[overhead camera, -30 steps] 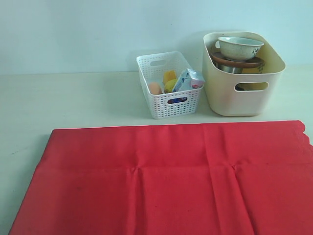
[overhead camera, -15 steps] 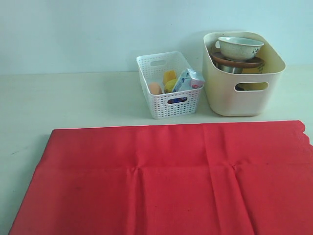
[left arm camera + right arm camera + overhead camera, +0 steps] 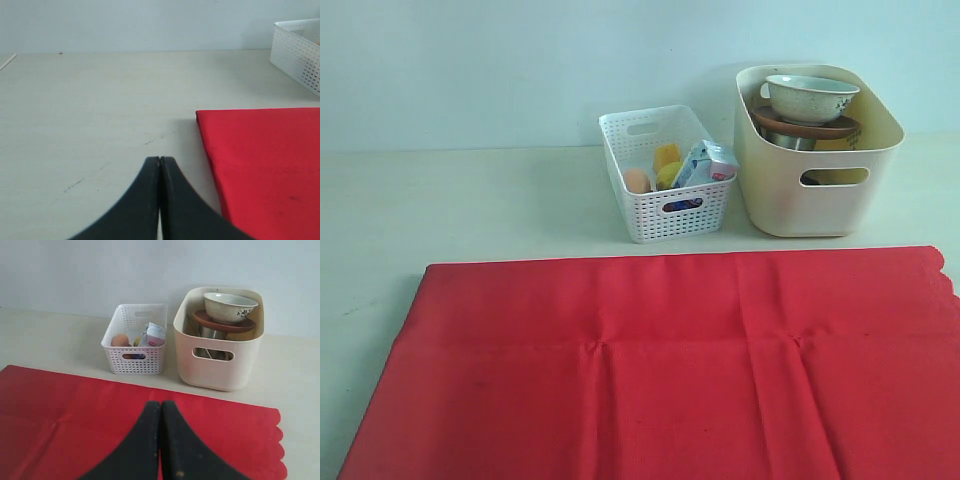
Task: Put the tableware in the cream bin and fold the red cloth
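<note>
Two tools, both pressed together, pinching nothing. Far left: left tool point(image 3: 160, 167) over bare table point(image 3: 90, 100), just beside the left edge of the red cloth point(image 3: 670, 370). Spread flat, long way running left to right, bright red, with soft fold lines and a wavy right edge. Behind it, near the far edge: white basket point(image 3: 665, 215), then cream bin point(image 3: 790, 205) with bowl point(image 3: 810, 97) stacked on plate point(image 3: 805, 128) inside. Right tool point(image 3: 161, 410) above the cloth, nearer its wavy end. Looks like folding comes next; needs both tools opened first, one for each end.
</note>
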Robot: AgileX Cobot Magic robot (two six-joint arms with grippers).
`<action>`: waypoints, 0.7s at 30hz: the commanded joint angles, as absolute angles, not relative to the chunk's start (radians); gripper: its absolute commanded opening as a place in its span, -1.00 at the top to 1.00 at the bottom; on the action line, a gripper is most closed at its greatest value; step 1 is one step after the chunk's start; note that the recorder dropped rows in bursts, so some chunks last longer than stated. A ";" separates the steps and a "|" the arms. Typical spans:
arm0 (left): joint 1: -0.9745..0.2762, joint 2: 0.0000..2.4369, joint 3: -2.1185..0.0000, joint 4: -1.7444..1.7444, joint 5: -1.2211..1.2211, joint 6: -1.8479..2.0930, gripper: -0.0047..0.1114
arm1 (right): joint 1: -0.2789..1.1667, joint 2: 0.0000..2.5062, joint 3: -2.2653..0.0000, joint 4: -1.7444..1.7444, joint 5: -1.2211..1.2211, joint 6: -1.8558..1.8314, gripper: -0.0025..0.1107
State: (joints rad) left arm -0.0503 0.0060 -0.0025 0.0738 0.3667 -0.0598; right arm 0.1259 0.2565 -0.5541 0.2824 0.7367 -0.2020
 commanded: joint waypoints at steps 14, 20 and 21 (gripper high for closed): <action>-0.056 0.000 0.000 0.075 0.359 -0.061 0.92 | 0.122 0.252 -0.479 0.287 0.681 -0.292 0.96; -0.127 0.000 0.000 0.075 0.359 -0.061 0.92 | 0.122 0.252 -0.408 0.287 0.599 -0.292 0.96; -0.143 0.000 0.000 0.075 0.359 -0.061 0.92 | 0.122 0.252 -0.407 0.287 0.595 -0.292 0.96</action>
